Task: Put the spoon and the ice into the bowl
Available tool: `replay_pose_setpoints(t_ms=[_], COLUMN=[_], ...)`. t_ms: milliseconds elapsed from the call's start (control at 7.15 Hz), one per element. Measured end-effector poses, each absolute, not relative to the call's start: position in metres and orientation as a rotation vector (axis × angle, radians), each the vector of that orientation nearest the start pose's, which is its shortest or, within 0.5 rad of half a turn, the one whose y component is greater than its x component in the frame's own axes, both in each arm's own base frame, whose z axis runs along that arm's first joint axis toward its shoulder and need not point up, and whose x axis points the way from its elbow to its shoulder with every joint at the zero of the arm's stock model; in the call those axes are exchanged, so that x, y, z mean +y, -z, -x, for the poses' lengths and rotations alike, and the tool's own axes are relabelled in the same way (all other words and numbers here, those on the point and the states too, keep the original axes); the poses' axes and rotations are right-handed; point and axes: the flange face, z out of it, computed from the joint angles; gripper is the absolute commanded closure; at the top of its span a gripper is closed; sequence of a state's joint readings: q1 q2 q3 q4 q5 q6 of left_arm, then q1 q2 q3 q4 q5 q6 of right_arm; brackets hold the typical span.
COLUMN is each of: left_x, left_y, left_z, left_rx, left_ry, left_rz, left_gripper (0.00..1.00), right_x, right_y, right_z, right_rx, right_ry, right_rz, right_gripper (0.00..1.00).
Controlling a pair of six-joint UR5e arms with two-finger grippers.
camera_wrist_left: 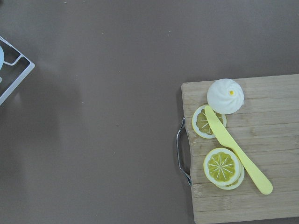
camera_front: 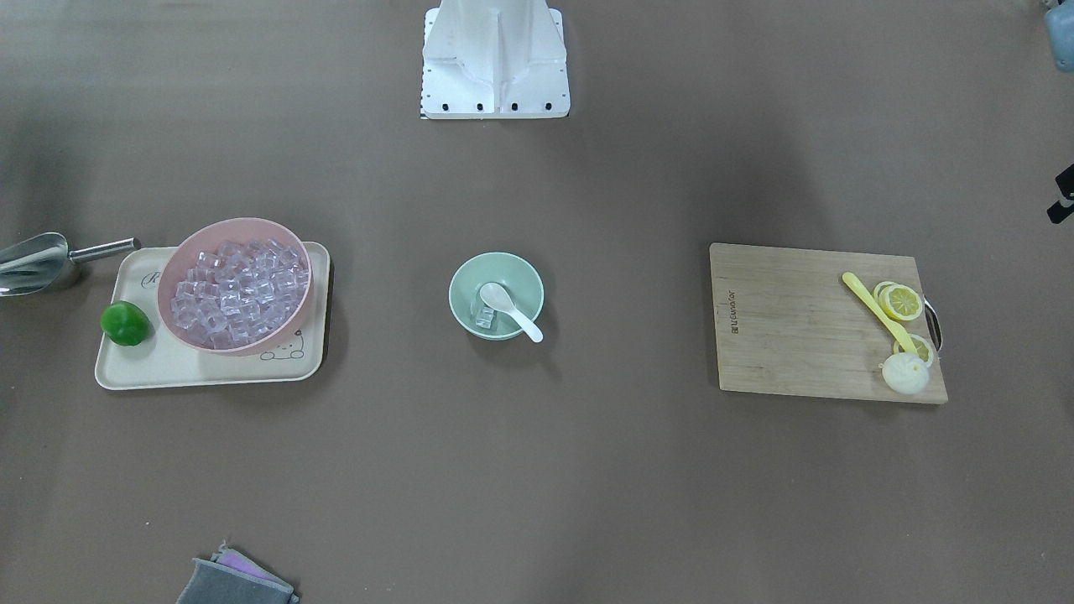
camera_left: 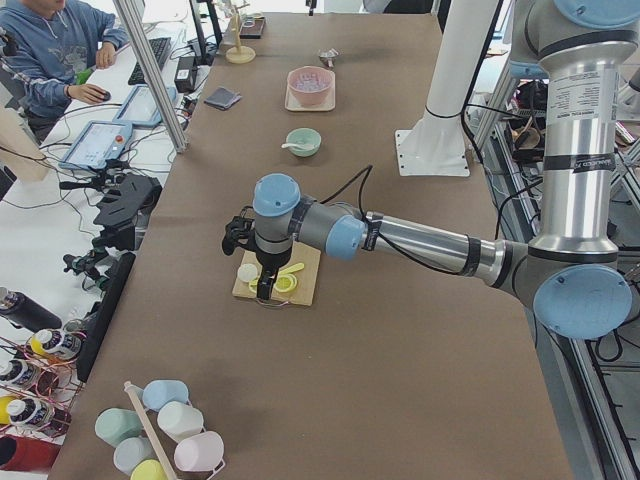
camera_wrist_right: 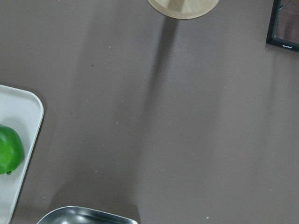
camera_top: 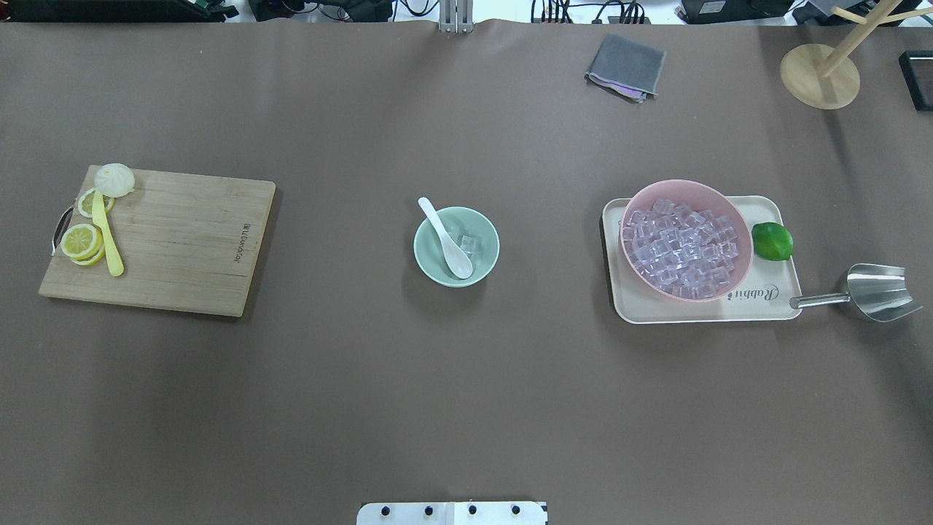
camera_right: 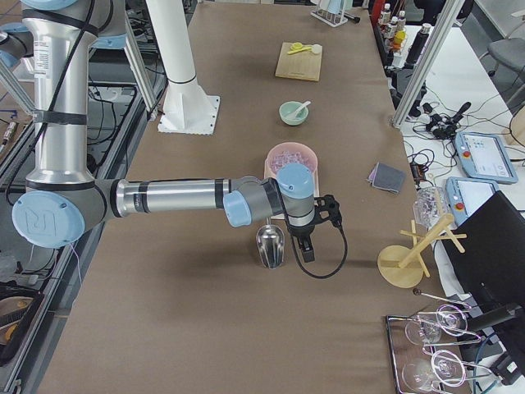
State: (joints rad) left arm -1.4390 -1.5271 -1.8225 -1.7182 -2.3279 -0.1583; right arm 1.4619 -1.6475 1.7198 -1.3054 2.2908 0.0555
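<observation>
The mint-green bowl (camera_front: 460,295) stands at the table's middle, also in the overhead view (camera_top: 423,251). The white spoon (camera_front: 506,305) lies in it with its handle over the rim, as the overhead view (camera_top: 450,244) shows. A clear ice cube (camera_front: 485,317) (camera_top: 468,245) sits in the bowl beside the spoon. My left gripper (camera_left: 263,291) hangs over the cutting board's end, far from the bowl. My right gripper (camera_right: 305,251) hangs beside the steel scoop, also far from the bowl. The left one is open; I cannot tell whether the right one is open or shut.
A pink bowl (camera_top: 740,222) full of ice cubes and a lime (camera_top: 772,241) sit on a cream tray (camera_top: 634,310). A steel scoop (camera_top: 875,292) lies beside it. A cutting board (camera_top: 182,240) holds lemon slices, a yellow utensil and a bun. A grey cloth (camera_top: 625,67) and wooden stand (camera_top: 820,76) are far back.
</observation>
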Motion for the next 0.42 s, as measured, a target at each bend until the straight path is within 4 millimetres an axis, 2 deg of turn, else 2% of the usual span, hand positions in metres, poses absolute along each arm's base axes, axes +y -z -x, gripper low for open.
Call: replay_pose_setpoints(t_ms=[419], left_x=[-0.4909], left_y=[-0.5361], left_z=[-0.0006], left_rx=[0.791], left_ry=[-0.118], left_rz=[-0.236], left_gripper=[0.01], right_x=[-0.482], right_y=[-0.5963], right_z=[-0.0154], right_rx=[-0.737], right_ry=[0.169], right_rz=[-0.261], right_gripper=[0.0])
